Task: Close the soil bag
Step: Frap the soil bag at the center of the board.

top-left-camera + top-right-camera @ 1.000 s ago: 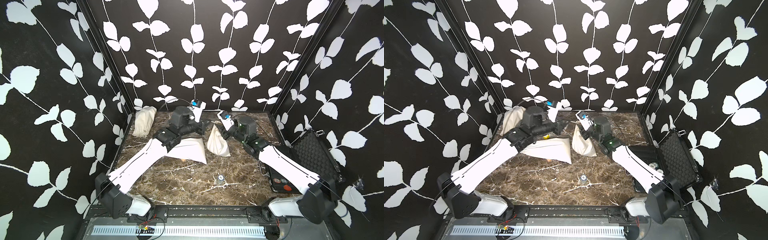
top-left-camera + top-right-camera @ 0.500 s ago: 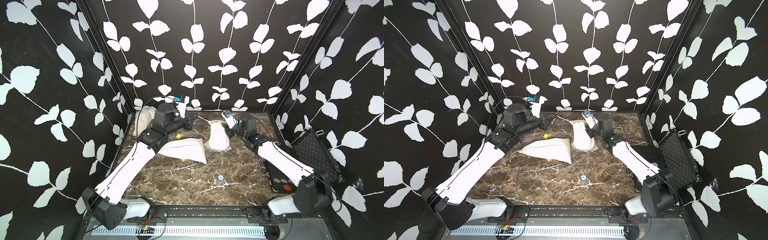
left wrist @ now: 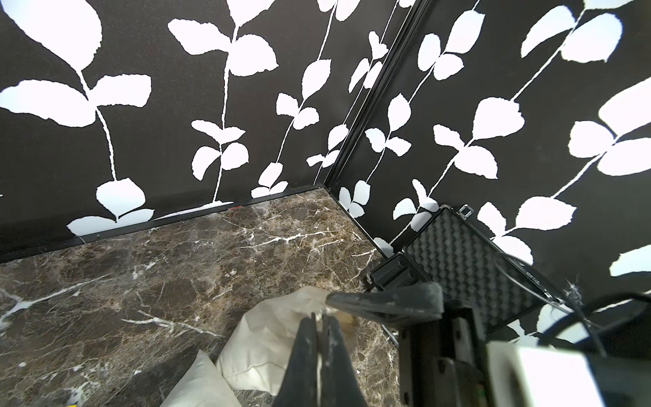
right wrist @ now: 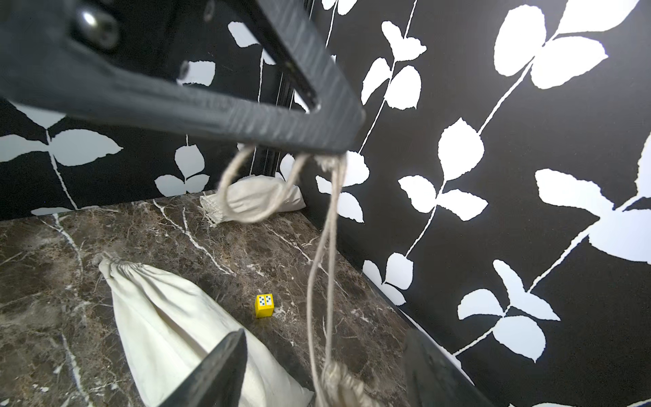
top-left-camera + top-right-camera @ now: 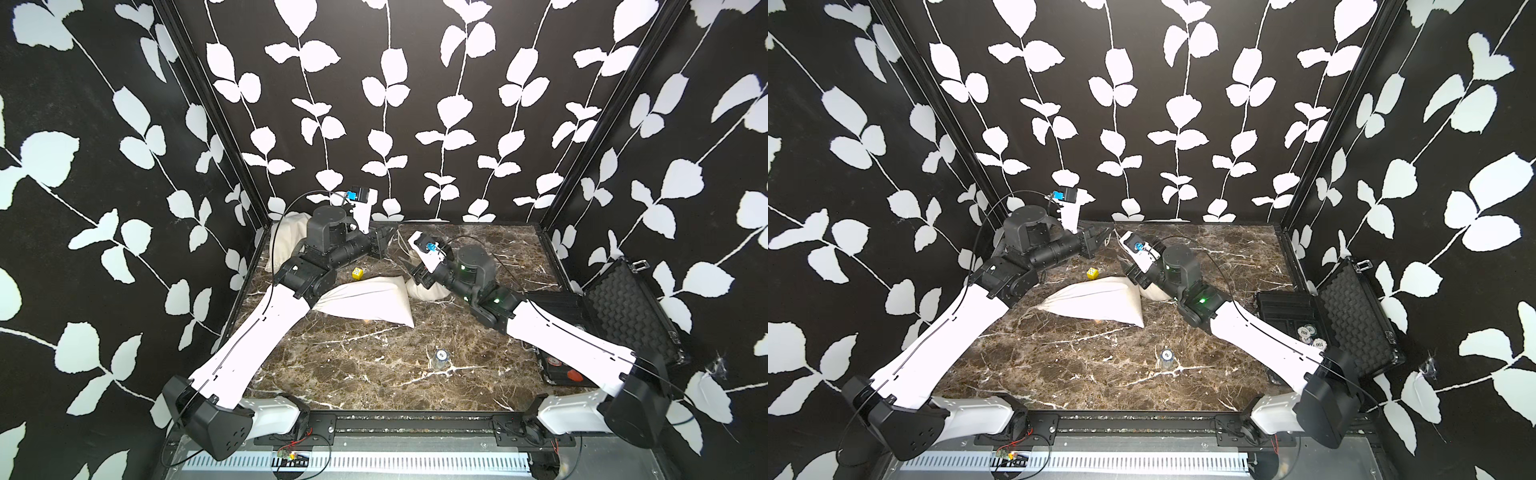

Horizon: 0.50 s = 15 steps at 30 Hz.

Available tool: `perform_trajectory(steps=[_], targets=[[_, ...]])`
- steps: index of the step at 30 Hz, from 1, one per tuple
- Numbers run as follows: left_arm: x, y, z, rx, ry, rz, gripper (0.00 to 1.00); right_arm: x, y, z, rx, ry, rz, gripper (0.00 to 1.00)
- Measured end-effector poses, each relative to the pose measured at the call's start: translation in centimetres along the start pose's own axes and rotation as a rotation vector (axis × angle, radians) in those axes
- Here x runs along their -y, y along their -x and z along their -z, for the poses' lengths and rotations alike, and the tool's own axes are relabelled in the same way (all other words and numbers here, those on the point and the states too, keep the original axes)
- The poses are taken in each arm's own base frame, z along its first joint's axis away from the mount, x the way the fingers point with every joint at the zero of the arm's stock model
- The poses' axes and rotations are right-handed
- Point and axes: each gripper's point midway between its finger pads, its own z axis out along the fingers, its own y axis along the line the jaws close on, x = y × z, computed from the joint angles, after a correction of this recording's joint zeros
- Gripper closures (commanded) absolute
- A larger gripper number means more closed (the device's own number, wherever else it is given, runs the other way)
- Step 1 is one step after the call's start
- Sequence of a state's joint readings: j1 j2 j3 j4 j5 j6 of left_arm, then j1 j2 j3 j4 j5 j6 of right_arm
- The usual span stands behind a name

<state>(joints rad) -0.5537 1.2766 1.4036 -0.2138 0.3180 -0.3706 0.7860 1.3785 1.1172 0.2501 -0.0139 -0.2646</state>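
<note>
Now: left gripper [image 3: 318, 317] pinched shut on drawstring [image 4: 318, 267]; right gripper [image 4: 324, 366] spread wide, empty. Soil bag [image 5: 434, 294] slumps under it, gathered neck [image 4: 338, 384] between its fingers [image 4: 222, 370]. Soft, limp cloth, likely heavy: you pin neck, pull drawstring.

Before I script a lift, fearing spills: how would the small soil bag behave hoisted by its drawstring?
Probably floppy: the soil bag lies slumped. Its gathered neck suggests little spilling. Hung on the thin drawstring, it likely swings.

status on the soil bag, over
Left hand shut on pale drawstring cord. Right hand open above small cream cloth soil bag, neck gathered. Larger cream cloth sack and yellow cube nearby, not blocking.
</note>
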Motion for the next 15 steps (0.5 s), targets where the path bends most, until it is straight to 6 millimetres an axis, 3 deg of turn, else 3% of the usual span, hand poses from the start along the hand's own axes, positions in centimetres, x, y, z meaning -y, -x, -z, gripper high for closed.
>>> perform_trajectory(steps=[4,8,12,15], targets=[[0.2,0.1,0.2,0.002,-0.007,0.003,1.0,0.0,-0.8,-1.5,-0.027,-0.007,0.014,0.38],[0.6,0.2,0.4,0.002,-0.024,0.008,1.0,0.6,-1.5,-2.6,-0.059,-0.052,0.023,0.57],[1.2,0.7,1.3,0.016,-0.037,0.002,1.0,1.9,-2.8,-3.0,-0.109,-0.139,0.042,0.76],[1.3,1.2,2.7,0.037,-0.012,-0.009,1.0,3.4,-3.9,-3.1,-0.157,-0.215,0.072,0.82]])
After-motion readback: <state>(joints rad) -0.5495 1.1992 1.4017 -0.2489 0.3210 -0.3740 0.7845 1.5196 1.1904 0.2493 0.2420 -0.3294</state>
